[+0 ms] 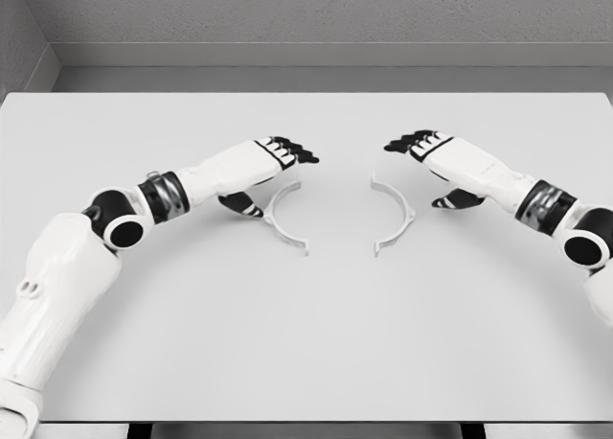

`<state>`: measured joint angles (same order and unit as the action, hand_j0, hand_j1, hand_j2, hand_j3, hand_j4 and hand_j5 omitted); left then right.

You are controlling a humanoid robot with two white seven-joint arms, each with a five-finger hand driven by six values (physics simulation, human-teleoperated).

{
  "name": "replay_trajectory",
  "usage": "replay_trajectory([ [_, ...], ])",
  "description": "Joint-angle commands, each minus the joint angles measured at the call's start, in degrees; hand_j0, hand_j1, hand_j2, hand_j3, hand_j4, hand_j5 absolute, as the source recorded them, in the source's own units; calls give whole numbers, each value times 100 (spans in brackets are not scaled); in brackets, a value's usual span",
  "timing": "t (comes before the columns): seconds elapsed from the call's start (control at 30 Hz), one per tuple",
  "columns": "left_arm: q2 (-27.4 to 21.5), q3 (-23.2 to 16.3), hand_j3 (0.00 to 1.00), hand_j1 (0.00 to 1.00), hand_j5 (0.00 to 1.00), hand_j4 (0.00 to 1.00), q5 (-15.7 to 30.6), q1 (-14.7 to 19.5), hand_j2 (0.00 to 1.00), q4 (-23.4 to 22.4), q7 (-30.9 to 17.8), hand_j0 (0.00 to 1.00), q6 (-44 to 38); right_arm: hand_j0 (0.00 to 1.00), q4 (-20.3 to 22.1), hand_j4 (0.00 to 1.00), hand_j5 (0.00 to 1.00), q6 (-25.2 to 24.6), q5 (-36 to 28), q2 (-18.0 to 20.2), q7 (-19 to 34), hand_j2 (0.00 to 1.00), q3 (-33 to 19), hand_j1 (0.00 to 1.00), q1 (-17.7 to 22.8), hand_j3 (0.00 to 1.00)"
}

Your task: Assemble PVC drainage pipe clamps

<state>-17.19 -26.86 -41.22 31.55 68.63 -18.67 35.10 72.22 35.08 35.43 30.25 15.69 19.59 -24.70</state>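
Note:
Two white half-ring clamp pieces lie flat on the white table [306,343], a gap between them. The left clamp half [280,224] curves open toward the right. The right clamp half [398,217] curves open toward the left. My left hand [287,153] hovers just above and behind the left half, its black fingers relaxed and holding nothing, the thumb [239,205] hanging down beside the ring. My right hand [418,144] hovers likewise behind the right half, fingers spread, its thumb [456,201] low by the ring's outer side.
The table's far edge stops short of a grey wall at the back. Its near edge runs along the bottom of the picture. Both arms rest low over the table at either side.

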Motion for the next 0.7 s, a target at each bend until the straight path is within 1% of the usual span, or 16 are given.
replay_trajectory([
  [0.0, 67, 5, 100, 100, 100, 100, -9, 0, 100, 2, 3, 100, -10, 100, -138, 100, 100, -8, -36, -10, -4, 100, 1, 100, 0, 100],
  [0.2, 76, 5, 100, 100, 100, 100, -9, 0, 100, 2, 3, 100, -10, 100, -138, 100, 100, -8, -36, -63, -4, 100, 45, 100, 0, 100],
  [0.67, 84, 5, 100, 100, 100, 100, -9, 0, 100, 2, 3, 100, -10, 100, -147, 100, 100, -8, -1, -336, 4, 100, 132, 100, 0, 100],
])
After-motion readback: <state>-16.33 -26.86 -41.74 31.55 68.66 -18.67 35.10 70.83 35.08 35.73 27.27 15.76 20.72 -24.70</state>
